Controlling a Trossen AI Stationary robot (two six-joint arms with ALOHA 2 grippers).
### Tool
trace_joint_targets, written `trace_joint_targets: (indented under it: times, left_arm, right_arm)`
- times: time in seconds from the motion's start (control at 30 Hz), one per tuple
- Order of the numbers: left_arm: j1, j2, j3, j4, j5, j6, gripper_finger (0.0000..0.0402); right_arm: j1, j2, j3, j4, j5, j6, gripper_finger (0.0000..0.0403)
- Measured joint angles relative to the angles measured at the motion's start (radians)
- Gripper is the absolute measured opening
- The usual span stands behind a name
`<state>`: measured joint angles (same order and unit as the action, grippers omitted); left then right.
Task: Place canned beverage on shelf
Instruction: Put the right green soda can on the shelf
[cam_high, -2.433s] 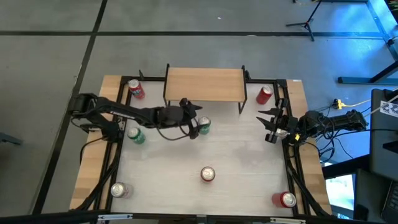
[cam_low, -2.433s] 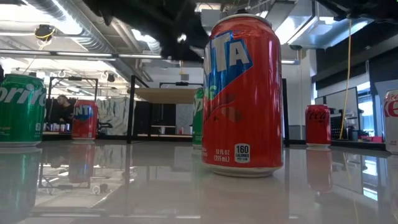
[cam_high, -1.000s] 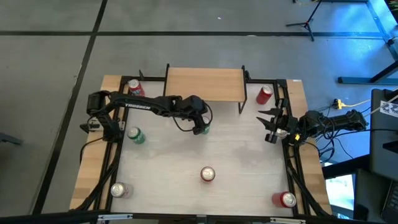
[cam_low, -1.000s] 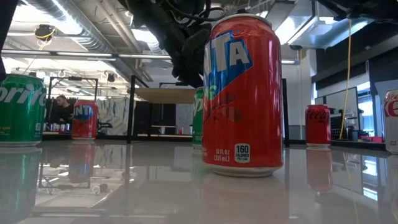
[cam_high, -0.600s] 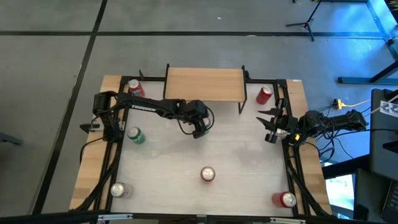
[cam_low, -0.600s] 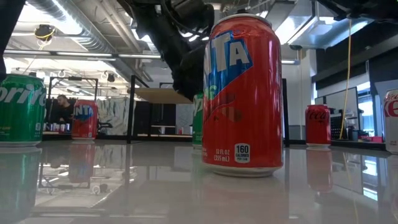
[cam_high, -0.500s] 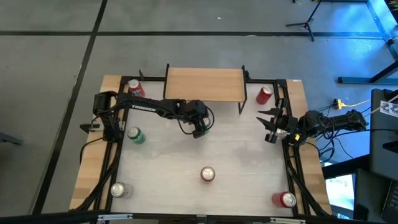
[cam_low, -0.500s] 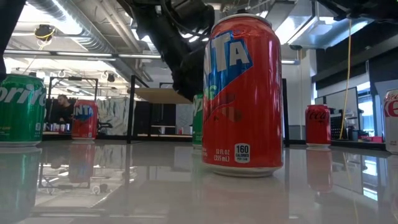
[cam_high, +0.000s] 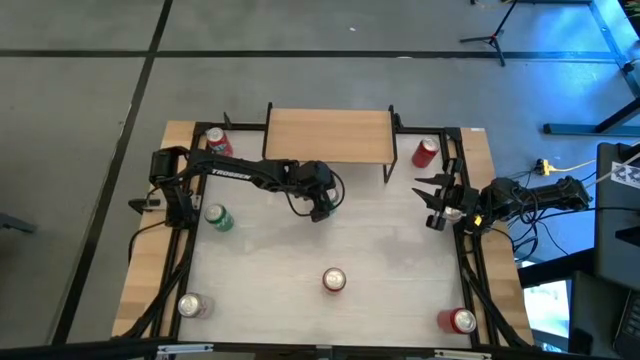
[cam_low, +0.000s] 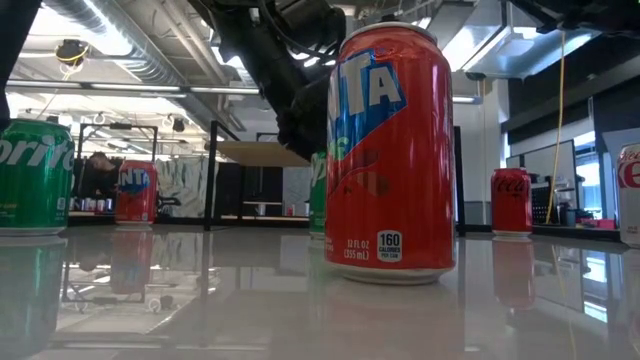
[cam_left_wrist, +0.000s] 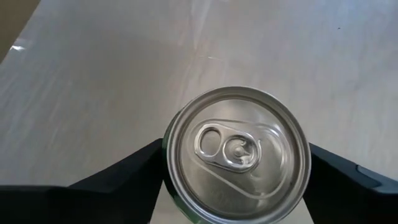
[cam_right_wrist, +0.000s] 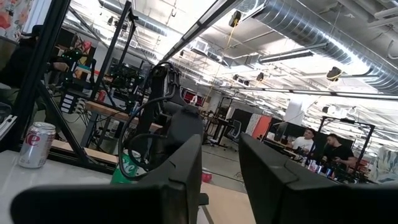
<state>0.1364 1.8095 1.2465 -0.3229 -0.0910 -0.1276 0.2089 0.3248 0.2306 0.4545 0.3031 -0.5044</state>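
The shelf, a light-wood board on black legs, stands at the table's far edge; it also shows in the low view. A green can stands upright on the table just in front of the shelf. My left gripper is down over it, one finger on each side. In the low view only a strip of this can shows behind a big orange can. My right gripper waits open and empty at the table's right edge. My left gripper has the green can between its two fingers, one finger on each opposite side of the can's upper wall, just under the rim. The fingers come from above, pointing down. The can stands upright with its base on the table.
Other cans stand on the table: red ones at far left, far right and near right, a green one at left, an orange one in the near middle and a silver one at near left.
My left gripper has come down over the green can, moving a little toward the table's near edge, and has kept still for the last half second. The can has stayed where it was.
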Motion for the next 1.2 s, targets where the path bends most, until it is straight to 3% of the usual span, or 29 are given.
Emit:
trace_joint_targets:
  times: [0.33, 0.77, 0.9, 1.0, 1.2]
  left_arm:
    - [-0.013, -0.027, -0.002, -0.014, 0.008, -0.022, 0.0287]
    - [-0.019, -0.250, -0.001, -0.072, 0.000, -0.053, 0.0288]
    - [-0.016, -0.320, 0.000, -0.106, -0.048, -0.055, 0.0289]
    - [-0.014, -0.349, 0.056, -0.208, -0.092, -0.068, 0.0289]
    - [0.005, -0.344, 0.295, -0.488, -0.183, -0.084, 0.0289]
  right_arm:
    - [0.000, 0.000, 0.000, 0.000, 0.000, 0.000, 0.0105]
    - [0.000, 0.000, 0.000, 0.000, 0.000, 0.000, 0.0105]
    - [0.000, 0.000, 0.000, 0.000, 0.000, 0.000, 0.0105]
    - [0.000, 0.000, 0.000, 0.001, 0.000, 0.000, 0.0105]
    - [0.000, 0.000, 0.000, 0.013, 0.000, 0.000, 0.0105]
